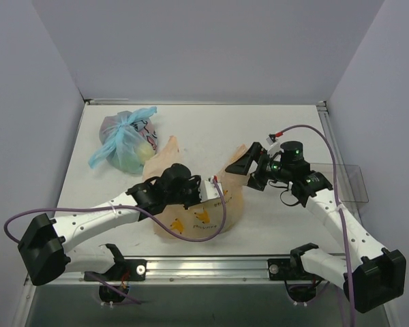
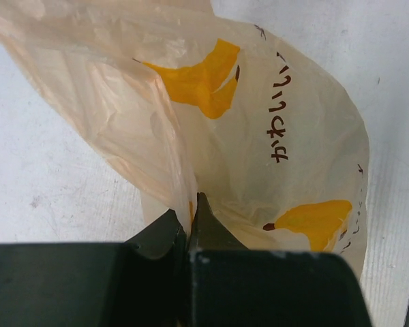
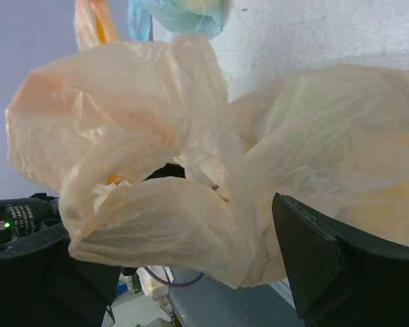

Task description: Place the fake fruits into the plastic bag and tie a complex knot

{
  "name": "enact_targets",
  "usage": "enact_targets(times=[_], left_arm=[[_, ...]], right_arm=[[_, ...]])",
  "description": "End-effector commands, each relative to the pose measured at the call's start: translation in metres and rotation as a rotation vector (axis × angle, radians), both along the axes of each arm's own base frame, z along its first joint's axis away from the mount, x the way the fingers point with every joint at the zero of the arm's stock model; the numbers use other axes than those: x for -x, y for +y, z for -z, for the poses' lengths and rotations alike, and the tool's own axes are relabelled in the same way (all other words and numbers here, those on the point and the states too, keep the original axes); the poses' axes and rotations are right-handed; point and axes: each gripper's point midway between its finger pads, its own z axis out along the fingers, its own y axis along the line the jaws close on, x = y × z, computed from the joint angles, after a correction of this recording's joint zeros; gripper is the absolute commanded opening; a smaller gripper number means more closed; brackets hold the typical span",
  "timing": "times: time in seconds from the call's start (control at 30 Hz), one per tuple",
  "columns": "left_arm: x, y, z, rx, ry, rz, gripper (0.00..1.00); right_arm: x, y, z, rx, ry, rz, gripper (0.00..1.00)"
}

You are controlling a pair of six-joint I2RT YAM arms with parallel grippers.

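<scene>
Veiling its contents — crumpled plastic bag (image 2: 293,136), pinched in left fingers (image 2: 160,235)

The plastic bag (image 1: 191,221) near the table's front edge is translucent peach-orange. It is printed with yellow-orange shapes (image 2: 201,78) and dark brown lettering (image 2: 279,116). Toward the back-left corner lies a clear bag (image 1: 123,153) with light-blue handles (image 1: 140,116) and a yellow-green fruit (image 1: 144,151) inside. The table (image 1: 273,129) is off-white. The left arm (image 1: 95,221) and right arm (image 1: 341,228) are white with black joints. The left gripper (image 2: 191,204) and right gripper (image 1: 249,163) are black, the cables (image 1: 301,126) are purple, and a green light (image 1: 291,145) glows on the right wrist.
</scene>
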Motion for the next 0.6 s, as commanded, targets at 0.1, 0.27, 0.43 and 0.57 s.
enact_targets(times=[0.1,0.27,0.43,0.57], left_arm=[[-0.003,-0.009,-0.014,0.059,-0.009,-0.025,0.00],[-0.004,-0.008,-0.015,0.071,-0.005,-0.046,0.00],[0.003,-0.016,-0.024,0.126,-0.001,0.003,0.00],[0.006,-0.022,-0.026,0.122,-0.012,0.031,0.00]], right_arm=[[-0.005,0.022,-0.033,-0.066,-0.138,-0.050,0.88],[0.005,0.017,-0.020,-0.001,-0.137,-0.078,0.89],[-0.007,0.013,-0.003,0.074,-0.158,-0.004,0.90],[-0.018,0.024,-0.001,0.065,-0.155,0.013,0.89]])
